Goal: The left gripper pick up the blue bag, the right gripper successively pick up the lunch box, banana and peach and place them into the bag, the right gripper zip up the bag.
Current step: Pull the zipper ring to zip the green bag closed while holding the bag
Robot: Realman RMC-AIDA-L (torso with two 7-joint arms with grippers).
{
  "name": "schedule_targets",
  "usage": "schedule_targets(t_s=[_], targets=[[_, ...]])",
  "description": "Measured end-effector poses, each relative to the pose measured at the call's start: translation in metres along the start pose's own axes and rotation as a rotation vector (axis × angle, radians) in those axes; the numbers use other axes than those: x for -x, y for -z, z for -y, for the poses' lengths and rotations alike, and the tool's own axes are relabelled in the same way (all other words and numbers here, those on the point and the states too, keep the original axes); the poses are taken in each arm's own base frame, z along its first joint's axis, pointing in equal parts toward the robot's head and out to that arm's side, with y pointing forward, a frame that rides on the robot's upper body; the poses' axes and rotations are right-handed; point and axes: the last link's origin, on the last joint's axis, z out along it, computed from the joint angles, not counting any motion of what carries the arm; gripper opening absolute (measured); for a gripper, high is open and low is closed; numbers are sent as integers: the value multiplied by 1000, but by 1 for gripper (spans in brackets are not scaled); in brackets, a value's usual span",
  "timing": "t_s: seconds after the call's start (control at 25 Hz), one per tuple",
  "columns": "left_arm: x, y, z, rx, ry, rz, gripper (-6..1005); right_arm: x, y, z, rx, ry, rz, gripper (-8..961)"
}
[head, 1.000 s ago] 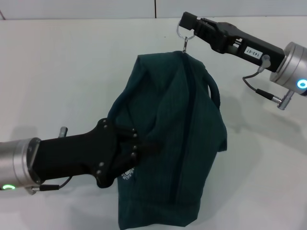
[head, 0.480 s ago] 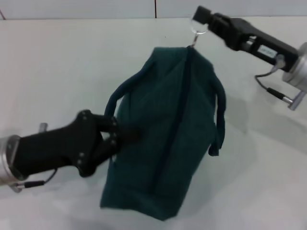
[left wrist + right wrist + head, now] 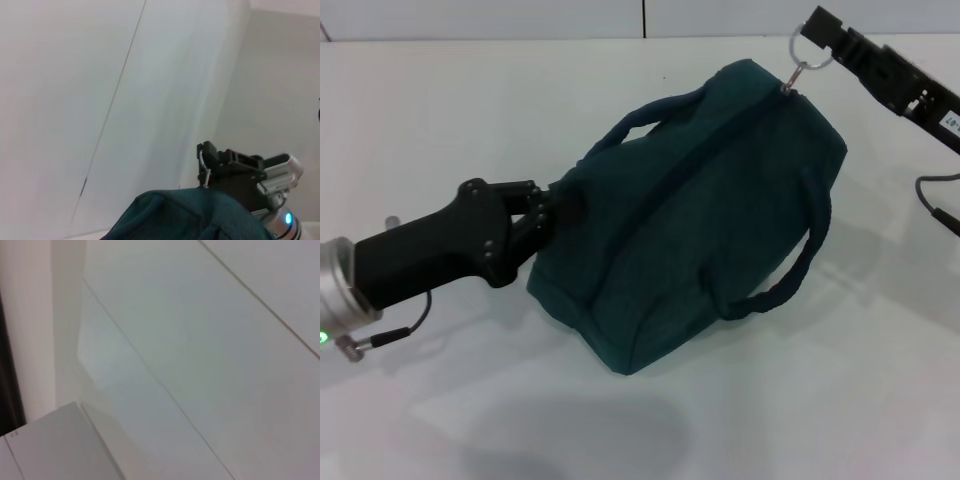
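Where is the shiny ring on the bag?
In the head view, the zipper ring hangs at the blue bag's far right corner, pinched by the right tool.

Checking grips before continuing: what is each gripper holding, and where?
Left gripper clamps the dark teal fabric bag at its end; right gripper holds its ring-pull zipper.

A plain white table (image 3: 470,120) spreads beneath everything, evenly lit with soft shadows; behind it stand pale wall panels (image 3: 65,100) split by a thin dark seam
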Motion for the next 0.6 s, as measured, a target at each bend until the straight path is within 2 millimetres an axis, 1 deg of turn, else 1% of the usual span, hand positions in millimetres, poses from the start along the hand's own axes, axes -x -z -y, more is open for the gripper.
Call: schedule_targets(t_s=[0.16, 0.44, 0.6], targets=[[2, -4, 3, -14, 1, 13, 47, -3, 3, 2, -18, -29, -1, 52], [6, -3, 10, -91, 18, -4, 172, -4, -1, 4, -26, -46, -7, 53], [3, 5, 15, -186, 32, -82, 244, -3, -3, 8, -44, -50, -12, 53]])
